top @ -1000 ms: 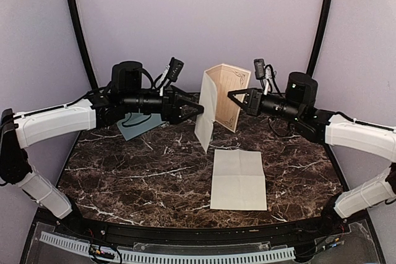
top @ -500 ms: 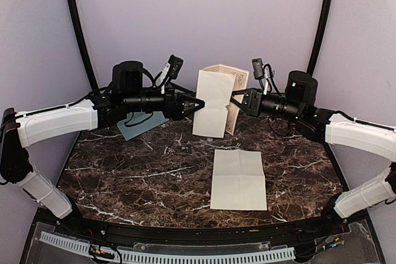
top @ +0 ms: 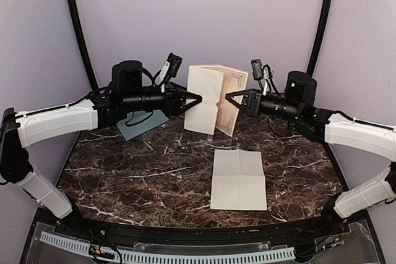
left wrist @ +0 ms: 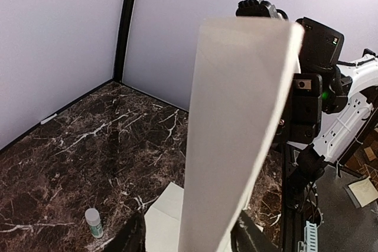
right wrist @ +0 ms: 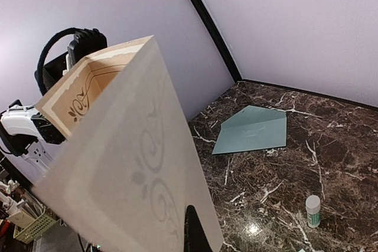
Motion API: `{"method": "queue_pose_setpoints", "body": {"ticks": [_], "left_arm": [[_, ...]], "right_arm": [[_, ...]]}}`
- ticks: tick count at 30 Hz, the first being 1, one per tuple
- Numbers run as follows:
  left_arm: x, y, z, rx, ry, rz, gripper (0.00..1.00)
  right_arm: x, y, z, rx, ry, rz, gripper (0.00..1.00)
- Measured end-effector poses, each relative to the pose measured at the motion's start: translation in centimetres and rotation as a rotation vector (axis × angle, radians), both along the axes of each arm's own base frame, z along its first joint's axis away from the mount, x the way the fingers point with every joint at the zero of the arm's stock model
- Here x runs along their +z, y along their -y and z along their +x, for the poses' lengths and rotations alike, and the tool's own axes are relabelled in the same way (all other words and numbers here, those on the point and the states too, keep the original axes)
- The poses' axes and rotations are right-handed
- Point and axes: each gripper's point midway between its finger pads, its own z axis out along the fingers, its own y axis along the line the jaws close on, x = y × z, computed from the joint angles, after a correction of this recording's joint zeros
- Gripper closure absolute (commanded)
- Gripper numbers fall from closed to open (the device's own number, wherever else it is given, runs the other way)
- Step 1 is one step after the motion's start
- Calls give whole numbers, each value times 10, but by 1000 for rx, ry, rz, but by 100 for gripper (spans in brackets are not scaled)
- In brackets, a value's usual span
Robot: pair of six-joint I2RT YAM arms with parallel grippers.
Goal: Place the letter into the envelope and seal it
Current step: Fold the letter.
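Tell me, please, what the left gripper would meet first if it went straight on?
Most likely the folded letter, whose near edge seems to stand between the left gripper's open fingers.

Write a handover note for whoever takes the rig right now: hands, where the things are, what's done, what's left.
Left hand: open, fingers on either side of the letter's left edge, not clamped.
Right hand: shut on the letter's right edge, holding it upright in the air above the far middle of the table.
Letter: half folded, standing on end between the two hands.
Envelope: flat at far left, behind the left arm, untouched.
Also there: glue stick upright, plain sheet flat at near centre.
Done: letter lifted.
Left: probably finish the fold, insert it into the envelope, seal.
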Motion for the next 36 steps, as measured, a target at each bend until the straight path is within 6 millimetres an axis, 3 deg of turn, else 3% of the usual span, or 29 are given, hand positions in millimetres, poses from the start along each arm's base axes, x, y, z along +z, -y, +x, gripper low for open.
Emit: {"method": "queue_pose_setpoints", "body": {"ticks": [9, 17, 20, 26, 32, 36], "left_arm": [[0, -1, 3, 19, -2, 1, 85], [1, 0, 0, 3, -16, -8, 99], [1, 1, -3, -13, -20, -12, 100], [-5, 1, -6, -33, -28, 13, 100], [-24, 0, -16, -86, -57, 118, 100], [-33, 4, -17, -131, -56, 184, 100]], "right_arm": [[-4, 0, 0, -1, -7, -14, 100], [-7, 1, 1, -8, -13, -24, 100], [-8, 2, 2, -18, -15, -26, 87], [-8, 9, 6, -49, -6, -45, 51], [5, 40, 15, -133, 32, -67, 13], [15, 56, 17, -163, 70, -101, 8]]}}
